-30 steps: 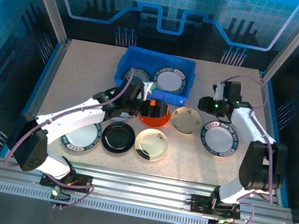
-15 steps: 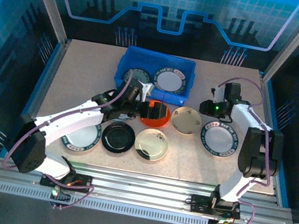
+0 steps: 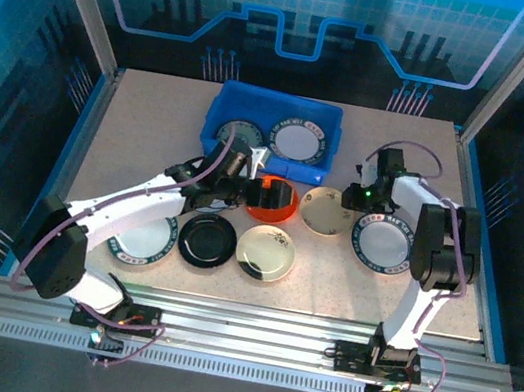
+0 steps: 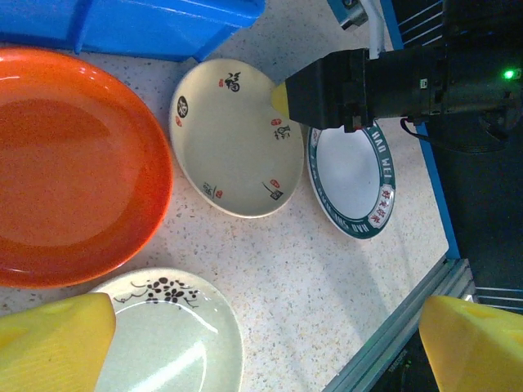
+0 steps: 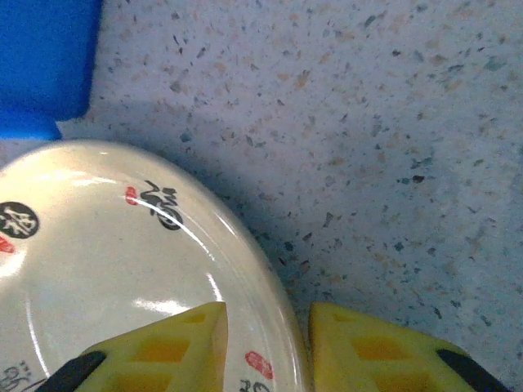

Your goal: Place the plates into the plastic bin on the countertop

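Counting from the near edge, I find nine plates: seven on the worktop (image 3: 141, 134) and two in the blue bin (image 3: 277, 100).

The nearest row has three plates side by side: a white plate with a dark rim (image 3: 142, 241) on the left, partly under the left arm, a black plate (image 3: 208, 240) in the middle, and a cream plate with a dark flower (image 3: 265, 253) on the right.

Behind them is a second row of four, one partly hidden under the left arm. The orange-red plate (image 4: 73, 163) lies just in front of the bin. The left tool (image 4: 268, 339) hangs over it with its two yellow fingers wide apart, holding nothing. Next to it is a cream plate with small marks (image 5: 90, 278), and then a white plate with a teal rim (image 3: 385, 246).

The right tool (image 5: 268, 331) is at the far rim of the cream plate with small marks. Its fingers stand close together, one on each side of the rim. I cannot tell if they press on it.

Further back, the bin sits at the far middle of the worktop. It holds a grey patterned plate (image 3: 237, 136) on the left and a white plate with a dark patterned rim (image 3: 300, 140) on the right.

The worktop is beige and speckled, with blue edges. Aluminium rails (image 3: 251, 316) run along the near side, and blue panels (image 3: 303, 21) close the back.
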`<state>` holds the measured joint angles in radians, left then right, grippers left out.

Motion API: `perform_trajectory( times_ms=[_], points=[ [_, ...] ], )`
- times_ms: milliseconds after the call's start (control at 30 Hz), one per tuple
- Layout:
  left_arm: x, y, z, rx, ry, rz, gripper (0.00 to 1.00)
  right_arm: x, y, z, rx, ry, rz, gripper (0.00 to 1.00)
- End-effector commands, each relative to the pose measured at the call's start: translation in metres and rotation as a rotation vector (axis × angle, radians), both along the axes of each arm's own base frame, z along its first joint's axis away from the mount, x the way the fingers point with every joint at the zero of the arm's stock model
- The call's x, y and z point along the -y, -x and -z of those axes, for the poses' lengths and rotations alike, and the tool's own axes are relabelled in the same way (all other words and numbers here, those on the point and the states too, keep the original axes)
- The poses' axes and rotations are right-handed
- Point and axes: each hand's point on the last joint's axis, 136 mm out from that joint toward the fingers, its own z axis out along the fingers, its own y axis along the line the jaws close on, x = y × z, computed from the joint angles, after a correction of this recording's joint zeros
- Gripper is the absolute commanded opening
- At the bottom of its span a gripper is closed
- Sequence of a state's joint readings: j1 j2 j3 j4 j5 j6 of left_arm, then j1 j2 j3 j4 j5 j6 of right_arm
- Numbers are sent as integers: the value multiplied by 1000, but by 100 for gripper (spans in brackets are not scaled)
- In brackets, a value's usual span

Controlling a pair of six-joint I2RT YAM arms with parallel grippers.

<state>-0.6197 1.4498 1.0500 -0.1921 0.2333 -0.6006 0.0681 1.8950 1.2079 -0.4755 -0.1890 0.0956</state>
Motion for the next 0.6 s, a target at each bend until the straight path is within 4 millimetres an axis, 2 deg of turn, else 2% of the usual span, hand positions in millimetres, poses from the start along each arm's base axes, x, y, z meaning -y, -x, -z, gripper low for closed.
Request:
perform_trajectory(
  times_ms=[0,167,367,567],
  points=[
    [0,-2,8,-14,6,5,97,2,6,8,-57,47,-20,33],
    [1,-6,12,-23,11,2,97,0,10,15,-82,58,-35,28],
    [-2,-10,19,-40,10,-8,96,1,15,22,-116,65,-37,15],
    [-7,-15,22,-45,-3,-22,96,6,15,16,-103,81,-12,4]
  ],
)
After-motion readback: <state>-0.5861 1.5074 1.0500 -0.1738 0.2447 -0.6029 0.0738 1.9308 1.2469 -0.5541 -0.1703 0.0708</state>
